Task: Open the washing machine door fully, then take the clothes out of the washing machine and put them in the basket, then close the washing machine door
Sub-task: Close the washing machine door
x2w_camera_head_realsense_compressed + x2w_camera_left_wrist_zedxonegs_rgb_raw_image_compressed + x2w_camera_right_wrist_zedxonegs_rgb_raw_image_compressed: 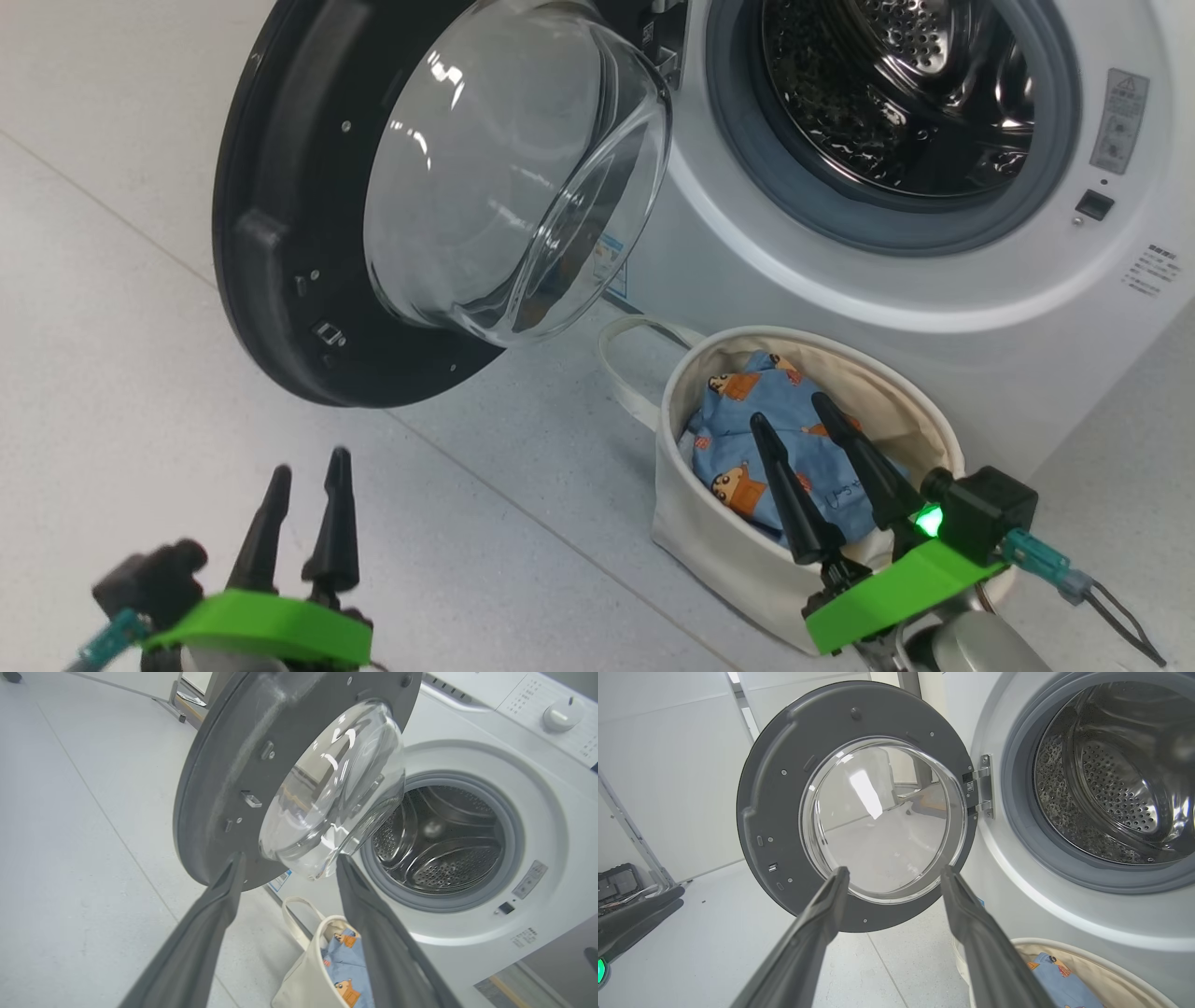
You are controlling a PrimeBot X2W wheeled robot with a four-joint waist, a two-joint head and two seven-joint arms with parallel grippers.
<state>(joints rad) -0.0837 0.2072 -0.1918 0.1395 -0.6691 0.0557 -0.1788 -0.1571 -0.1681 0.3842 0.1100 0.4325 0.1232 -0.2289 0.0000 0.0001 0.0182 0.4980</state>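
Blue cartoon-print clothes (775, 439) bundled inside the basket (709, 551), just in front of the washing machine (1027, 327), drum (896, 84) bare. Beside it, the washing machine door (280, 233) swung wide, apparently awaiting closing. Right gripper (789, 410) spread and empty above the basket; left gripper (309, 464) likewise apart, below the door. Warning sticker (1120, 121) and blue label (611, 266) too small to read.

The left end effector (309, 461) and right end effector (790, 407) have tapered black fingers (794, 495), bright green plates (887, 588) and teal connectors (1034, 553).
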